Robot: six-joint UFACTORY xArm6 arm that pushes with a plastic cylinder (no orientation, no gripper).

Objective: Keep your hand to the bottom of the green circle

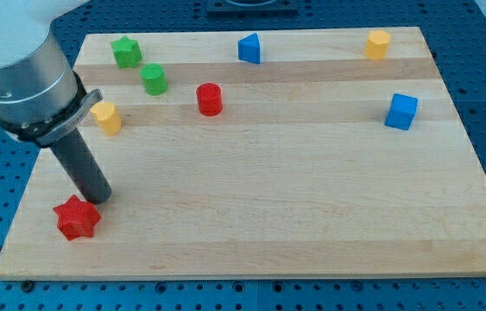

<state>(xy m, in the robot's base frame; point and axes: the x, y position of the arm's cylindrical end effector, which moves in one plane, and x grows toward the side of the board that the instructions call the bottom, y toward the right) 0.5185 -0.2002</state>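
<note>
Nearest the view's bottom, a red star block [77,218] is seen close to the table [294,216] left edge, with my tip [97,197] set just beside its upper right. Wide bare wood is left across the middle and right. No jaws are fitted to the rod.

Up near the top left, the green circle [154,79] is placed well above the tip, between a green star [126,52] and a yellow block [106,117]. A red cylinder [210,99], blue prism-like block [249,48], yellow block [377,43] and blue cube [401,111] are spread rightward. The arm's upper part is cut off.
</note>
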